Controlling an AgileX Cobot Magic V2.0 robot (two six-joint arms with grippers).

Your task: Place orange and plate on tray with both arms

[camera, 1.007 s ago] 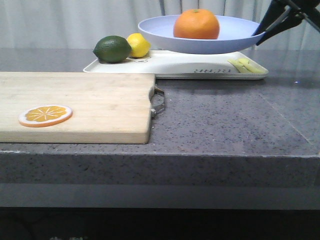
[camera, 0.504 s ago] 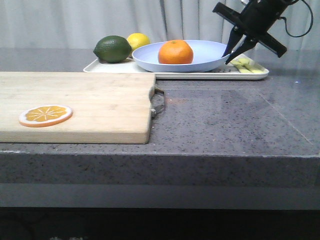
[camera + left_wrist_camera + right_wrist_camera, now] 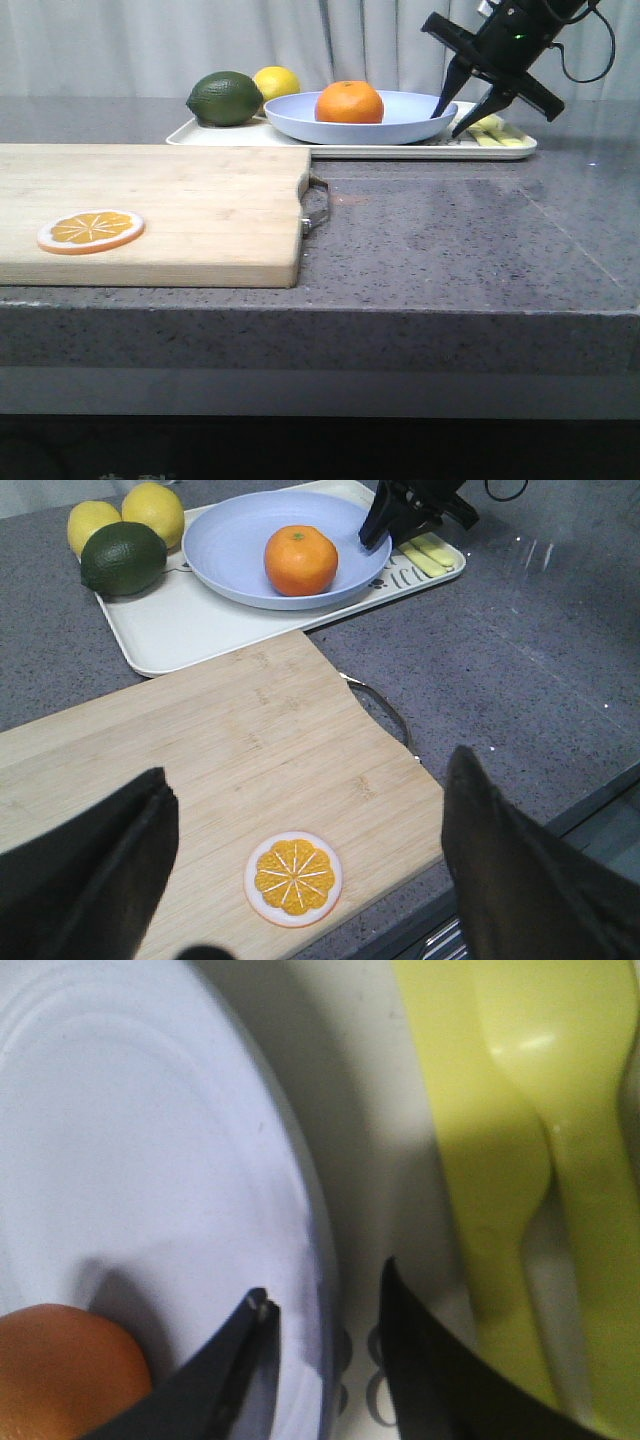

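The right hand [image 3: 458,112], fingers parted astride the rim of the plate [image 3: 405,122] without clamping it, hovers over the tray [image 3: 350,150] where the plate sits holding the orange [image 3: 349,102], while the left hand [image 3: 300,880] hangs wide open and empty above the cutting board [image 3: 150,210] on the desk [image 3: 450,240].

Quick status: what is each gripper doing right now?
Left gripper: open, empty, above the cutting board.
Right gripper: open, fingers straddling the plate rim.
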